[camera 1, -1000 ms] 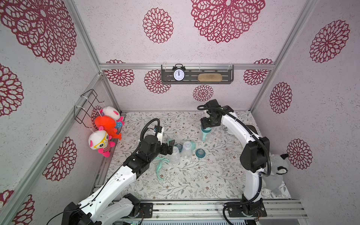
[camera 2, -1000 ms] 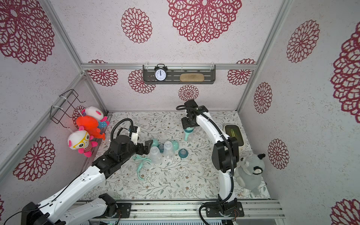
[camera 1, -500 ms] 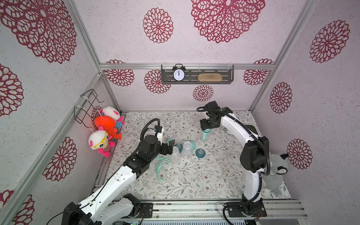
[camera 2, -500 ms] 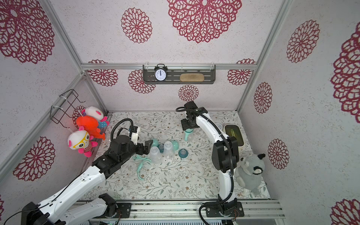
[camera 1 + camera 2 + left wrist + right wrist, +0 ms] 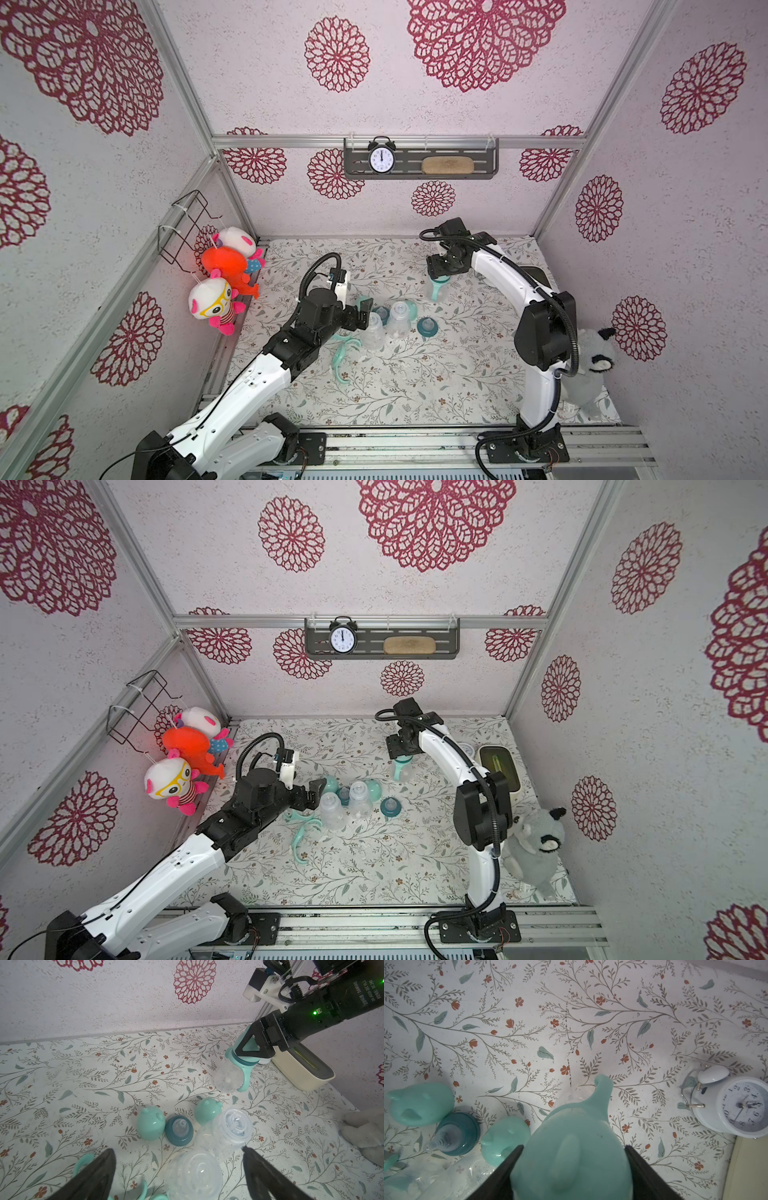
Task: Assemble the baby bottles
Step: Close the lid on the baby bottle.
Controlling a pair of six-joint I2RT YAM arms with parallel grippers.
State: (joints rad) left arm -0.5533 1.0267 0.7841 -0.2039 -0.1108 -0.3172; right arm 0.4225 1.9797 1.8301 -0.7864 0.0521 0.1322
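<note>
My right gripper (image 5: pixel 444 272) (image 5: pixel 574 1147) is shut on the mint eared cap (image 5: pixel 571 1159) of a baby bottle (image 5: pixel 438 291) (image 5: pixel 227 1080). That bottle has a teal collar and mint handles and stands near the back of the mat. Two clear bottles (image 5: pixel 372 332) (image 5: pixel 399 318) without tops stand mid-mat. My left gripper (image 5: pixel 360 316) (image 5: pixel 178 1150) is open, above the nearer bottle (image 5: pixel 195 1174), not touching it. Two loose mint caps (image 5: pixel 150 1123) (image 5: pixel 207 1110), a teal collar with nipple (image 5: pixel 179 1129) and another collar (image 5: pixel 428 326) lie around them. Loose mint handles (image 5: pixel 345 353) lie under the left arm.
A white alarm clock (image 5: pixel 735 1105) and a cream box (image 5: pixel 498 766) sit at the right wall. A grey plush raccoon (image 5: pixel 590 365) sits at the front right. Plush toys (image 5: pixel 224 266) hang on the left wall, and a shelf with a black clock (image 5: pixel 381 160) is on the back wall.
My right gripper has shifted slightly down over the capped bottle. The left arm has not moved.
</note>
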